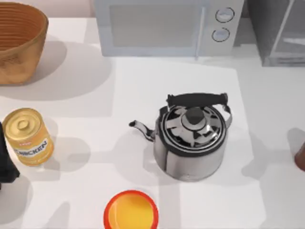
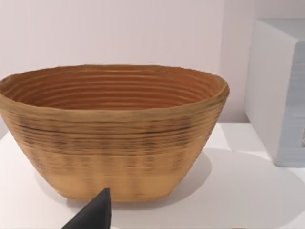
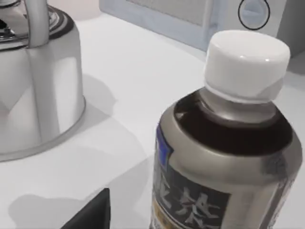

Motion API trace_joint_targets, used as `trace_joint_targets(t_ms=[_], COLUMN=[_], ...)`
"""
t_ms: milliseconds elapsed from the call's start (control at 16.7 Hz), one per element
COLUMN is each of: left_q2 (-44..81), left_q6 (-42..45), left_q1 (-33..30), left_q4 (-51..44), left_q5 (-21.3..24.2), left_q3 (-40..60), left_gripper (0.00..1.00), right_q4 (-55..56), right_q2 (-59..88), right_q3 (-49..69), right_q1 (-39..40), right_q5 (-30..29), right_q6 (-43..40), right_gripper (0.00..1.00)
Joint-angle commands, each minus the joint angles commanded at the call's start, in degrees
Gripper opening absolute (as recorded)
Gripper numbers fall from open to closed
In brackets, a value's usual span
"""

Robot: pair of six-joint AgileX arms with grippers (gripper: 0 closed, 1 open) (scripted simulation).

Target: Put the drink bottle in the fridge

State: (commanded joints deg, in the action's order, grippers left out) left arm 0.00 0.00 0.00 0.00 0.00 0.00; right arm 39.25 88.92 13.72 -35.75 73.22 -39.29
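Dark reddish-brown, the small drink bottle (image 1: 300, 157) stood at the table's right edge, right of the steel kettle (image 1: 190, 138); the right wrist view showed its white cap close up. Grey, the box-shaped fridge (image 1: 281, 31) sat at the far right. Whether either claw was wide or narrow, I cannot tell.

Rendered kitchen counter — microwave (image 1: 167, 26), kettle (image 1: 190, 138), fridge (image 1: 279, 31) on white table (image 1: 86, 86).
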Motion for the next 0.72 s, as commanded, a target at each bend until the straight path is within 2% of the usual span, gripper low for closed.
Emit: trace_joint_targets(t_ms=[180, 300, 720], left_q2=[0.0, 0.0, 0.0], left_q6=[0.0, 0.0, 0.0], left_q1=[0.0, 0.0, 0.0], left_q4=[0.0, 0.0, 0.0], left_q5=[0.0, 0.0, 0.0], left_q3=[0.0, 0.0, 0.0], left_gripper=[1.0, 1.0, 1.0], right_q4=[2.0, 2.5, 3.1], right_q2=[7.5, 10.0, 10.2], right_q3=[0.3, 0.0, 0.1], right_q1=[-3.8, -4.8, -4.5], right_q5=[6.4, 8.6, 8.7], right_q6=[-2.9, -3.9, -3.2], right_gripper=[1.0, 1.0, 1.0])
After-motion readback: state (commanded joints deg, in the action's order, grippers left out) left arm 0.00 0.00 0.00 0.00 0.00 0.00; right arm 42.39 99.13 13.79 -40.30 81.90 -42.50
